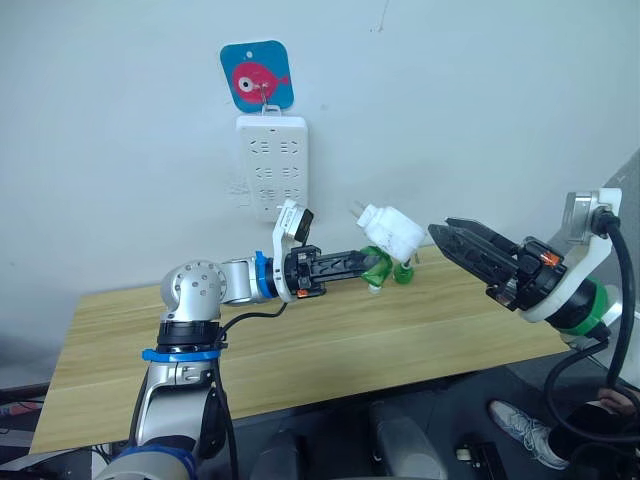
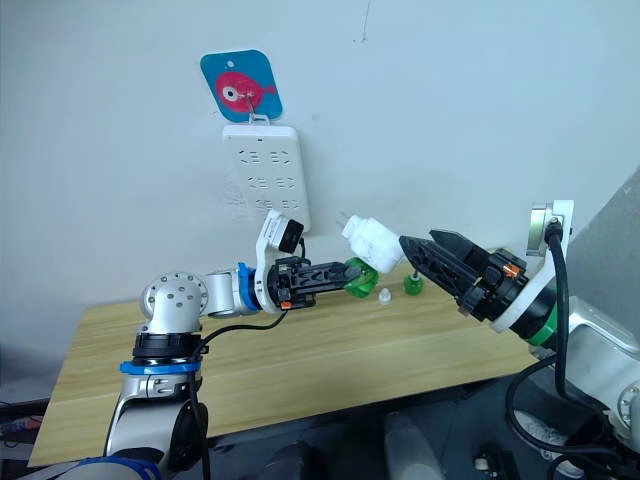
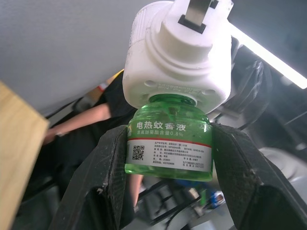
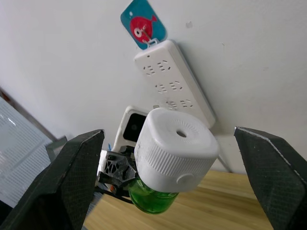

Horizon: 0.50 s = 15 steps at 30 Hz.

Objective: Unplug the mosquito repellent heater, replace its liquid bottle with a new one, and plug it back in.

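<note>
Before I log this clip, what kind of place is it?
Probably an indoor test room: a power strip hangs on a plain white wall above a bare wooden table. A person's shoe shows on the floor.

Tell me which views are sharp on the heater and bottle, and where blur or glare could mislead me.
Left wrist view: the bottle label is crisp between the left gripper fingers, the background is blurred, and a bright streak runs behind the heater. Right wrist view: the heater's vent is sharp, the right gripper fingers soft at the edges. Left eye view: even light, no glare on the power strip.
</note>
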Motion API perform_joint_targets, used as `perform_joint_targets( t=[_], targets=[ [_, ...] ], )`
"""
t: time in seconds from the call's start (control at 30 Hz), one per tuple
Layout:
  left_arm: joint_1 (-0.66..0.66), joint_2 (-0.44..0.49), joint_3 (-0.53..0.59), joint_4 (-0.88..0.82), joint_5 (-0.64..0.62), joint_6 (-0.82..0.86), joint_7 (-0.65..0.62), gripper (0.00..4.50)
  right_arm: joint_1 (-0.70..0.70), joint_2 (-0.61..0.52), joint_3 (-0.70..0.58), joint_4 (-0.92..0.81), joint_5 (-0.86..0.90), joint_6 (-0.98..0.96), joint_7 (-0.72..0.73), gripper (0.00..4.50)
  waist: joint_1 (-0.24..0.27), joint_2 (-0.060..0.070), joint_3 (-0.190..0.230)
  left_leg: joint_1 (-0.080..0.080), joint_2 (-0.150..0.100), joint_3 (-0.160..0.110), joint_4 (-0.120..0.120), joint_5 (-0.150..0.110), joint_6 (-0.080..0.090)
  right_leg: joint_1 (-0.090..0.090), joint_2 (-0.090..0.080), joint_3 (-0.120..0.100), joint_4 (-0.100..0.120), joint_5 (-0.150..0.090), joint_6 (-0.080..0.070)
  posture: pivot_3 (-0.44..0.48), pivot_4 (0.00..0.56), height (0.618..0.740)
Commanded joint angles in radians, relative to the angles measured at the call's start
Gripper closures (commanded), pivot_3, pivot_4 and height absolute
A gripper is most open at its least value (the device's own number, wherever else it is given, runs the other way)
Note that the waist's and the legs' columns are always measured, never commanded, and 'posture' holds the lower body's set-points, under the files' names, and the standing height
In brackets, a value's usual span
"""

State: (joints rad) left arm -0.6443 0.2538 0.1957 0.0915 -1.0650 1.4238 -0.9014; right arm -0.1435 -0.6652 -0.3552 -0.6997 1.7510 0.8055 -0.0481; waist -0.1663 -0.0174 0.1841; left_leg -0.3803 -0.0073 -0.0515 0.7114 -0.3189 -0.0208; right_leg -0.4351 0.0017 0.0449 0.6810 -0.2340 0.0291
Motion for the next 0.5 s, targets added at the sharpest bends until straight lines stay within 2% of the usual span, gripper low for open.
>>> perform_joint_targets(
  t=[0.03, 0.5],
  targets=[
    [-0.04, -0.026, 0.066, 0.0, -0.087, 0.044, 0.069, 2.22, -0.003, 0.008, 0.031, 0.006, 0.015, -0.058, -0.006, 0.0, 0.0, 0.0, -0.001, 0.0, 0.0, 0.0, 0.0, 0.0, 0.0, 0.0, 0.0, 0.0, 0.0, 0.0, 0.0, -0.26, 0.114, 0.74],
    [-0.059, -0.046, 0.117, 0.026, -0.224, 0.125, 0.196, 2.22, -0.137, 0.049, 0.187, 0.085, -0.014, -0.094, 0.062, 0.0, 0.0, 0.002, -0.014, 0.0, 0.0, 0.0, 0.0, 0.0, 0.0, 0.0, 0.001, 0.001, 0.0, 0.0, 0.0, -0.259, 0.105, 0.74]
  ],
)
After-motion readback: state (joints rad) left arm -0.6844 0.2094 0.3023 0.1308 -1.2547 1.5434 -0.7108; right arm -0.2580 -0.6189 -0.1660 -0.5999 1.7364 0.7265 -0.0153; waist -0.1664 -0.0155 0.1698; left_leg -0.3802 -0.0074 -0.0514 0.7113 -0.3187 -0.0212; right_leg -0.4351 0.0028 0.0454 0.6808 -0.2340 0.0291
